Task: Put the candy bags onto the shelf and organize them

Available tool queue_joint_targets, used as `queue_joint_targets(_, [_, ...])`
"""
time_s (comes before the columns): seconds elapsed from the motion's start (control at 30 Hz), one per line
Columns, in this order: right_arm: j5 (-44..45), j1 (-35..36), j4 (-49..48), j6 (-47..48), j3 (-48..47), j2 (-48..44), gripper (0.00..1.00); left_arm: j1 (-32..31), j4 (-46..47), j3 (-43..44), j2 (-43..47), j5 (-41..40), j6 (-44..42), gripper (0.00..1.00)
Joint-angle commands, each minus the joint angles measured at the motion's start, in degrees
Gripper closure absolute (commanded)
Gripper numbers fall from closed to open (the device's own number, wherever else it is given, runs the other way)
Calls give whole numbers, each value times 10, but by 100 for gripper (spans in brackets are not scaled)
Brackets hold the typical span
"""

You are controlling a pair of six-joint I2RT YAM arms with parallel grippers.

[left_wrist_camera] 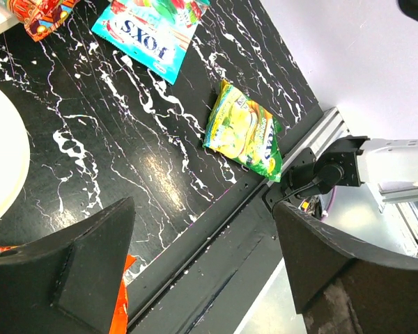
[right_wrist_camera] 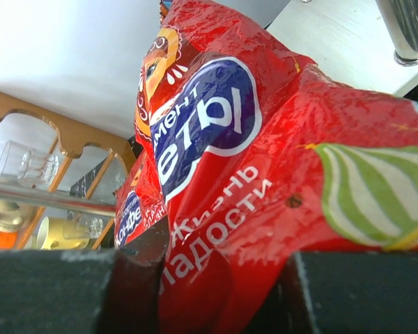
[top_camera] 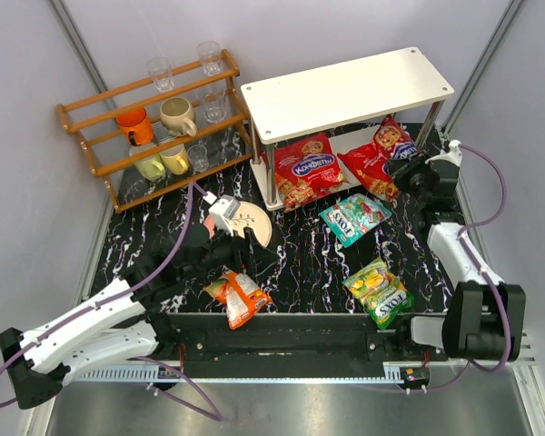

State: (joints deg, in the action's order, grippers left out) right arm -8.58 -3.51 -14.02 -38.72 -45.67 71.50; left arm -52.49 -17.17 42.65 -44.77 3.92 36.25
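Right hand [top_camera: 403, 173] clamps a large glossy red candy bag [right_wrist_camera: 251, 174] at the white two-tier shelf's [top_camera: 345, 91] lower tier; left hand [left_wrist_camera: 205, 223] gapes empty.

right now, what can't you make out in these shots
Whether right claw grips red bag: right wrist view, its tips cut off at the bottom edge; top view, too small and dark.
Back of shelf lower tier: top view, under its top board.
Most of orange bag: left wrist view, behind left claw finger.

Two red candy bags [top_camera: 307, 168] at white shelf [top_camera: 345, 91]
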Motion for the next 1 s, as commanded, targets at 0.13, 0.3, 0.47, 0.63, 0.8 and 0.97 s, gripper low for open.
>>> queue_joint_targets(0.13, [6,-7,-292,-60,-53,91,100,1,-11,38,18,-28,-14,13])
queue_joint_targets(0.3, [24,-7,-354,-58,-73,146,100,1,-16,35,25,-37,-24,5])
queue_joint_targets(0.47, [33,-6,-395,-79,-95,209,100,1,-15,27,25,-36,-24,3])
queue_joint_targets(0.63, [51,-1,-435,-114,-115,269,100,2,-32,38,22,-37,-27,2])
queue_joint_targets(0.8, [67,31,-443,-108,-151,322,100,2,-43,43,28,-59,-29,2])
queue_joint_targets(0.97, [70,49,-447,-116,-176,359,100,2,-67,50,21,-71,-36,2])
